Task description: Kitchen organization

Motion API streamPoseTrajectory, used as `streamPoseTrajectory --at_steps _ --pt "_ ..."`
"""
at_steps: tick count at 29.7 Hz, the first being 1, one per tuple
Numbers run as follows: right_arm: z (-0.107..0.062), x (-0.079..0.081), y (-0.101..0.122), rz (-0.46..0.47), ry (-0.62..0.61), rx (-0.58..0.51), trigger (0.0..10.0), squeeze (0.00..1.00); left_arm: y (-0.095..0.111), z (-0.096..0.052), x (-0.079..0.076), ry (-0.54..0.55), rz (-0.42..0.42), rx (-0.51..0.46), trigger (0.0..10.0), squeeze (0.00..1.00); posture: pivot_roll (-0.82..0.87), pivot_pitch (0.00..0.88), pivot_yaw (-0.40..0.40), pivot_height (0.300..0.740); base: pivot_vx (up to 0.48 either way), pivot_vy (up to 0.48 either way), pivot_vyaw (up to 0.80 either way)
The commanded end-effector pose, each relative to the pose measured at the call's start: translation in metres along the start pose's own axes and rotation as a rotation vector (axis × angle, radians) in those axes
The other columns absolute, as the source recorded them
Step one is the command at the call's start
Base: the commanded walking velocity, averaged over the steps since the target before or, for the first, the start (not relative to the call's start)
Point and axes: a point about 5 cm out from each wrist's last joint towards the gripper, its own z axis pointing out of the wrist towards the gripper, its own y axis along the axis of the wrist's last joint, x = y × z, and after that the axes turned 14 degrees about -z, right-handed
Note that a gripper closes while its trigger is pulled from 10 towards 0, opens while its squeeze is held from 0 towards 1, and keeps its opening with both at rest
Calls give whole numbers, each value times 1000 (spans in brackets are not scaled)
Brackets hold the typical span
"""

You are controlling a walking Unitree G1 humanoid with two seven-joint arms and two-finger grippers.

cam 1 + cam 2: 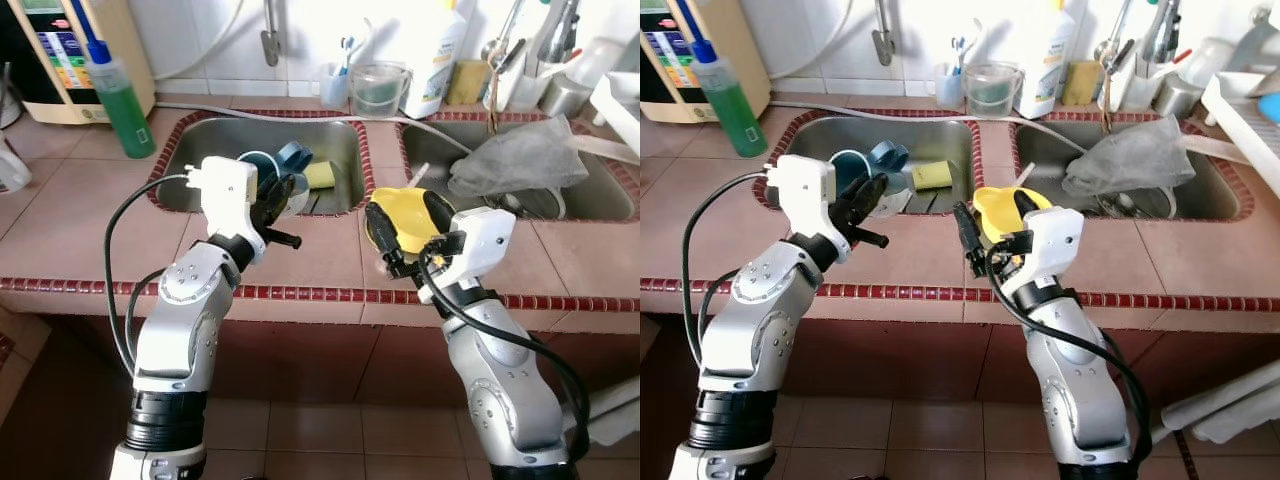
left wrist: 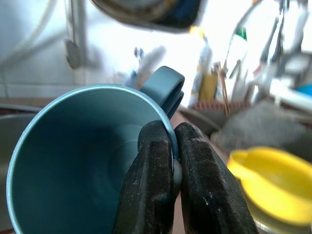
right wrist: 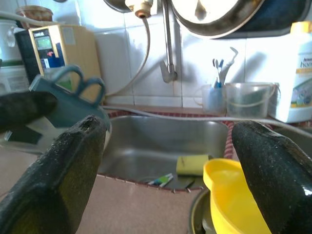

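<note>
While the left gripper (image 1: pixel 278 195) clamps the blue cup (image 2: pixel 87 161), a yellow bowl (image 1: pixel 405 218) sits beside.

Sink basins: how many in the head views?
2. The left basin lies beyond the left gripper, which grips a blue cup. The right basin holds a grey cloth, behind the right gripper.

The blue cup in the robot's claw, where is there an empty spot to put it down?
The left claw pinches the blue cup. The tile counter is bare between the green bottle and the left sink. The front strip before that sink is bare too. The back ledge is crowded, and a grey cloth covers the right sink.
</note>
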Motion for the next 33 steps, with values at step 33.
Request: streamPoseTrajectory --at_steps 33 --pt "6 -2 0 -12 0 -51 10000 0 -1 3 -16 -86 -62 -57 10000 0 -72 18 2 740 165 0 0"
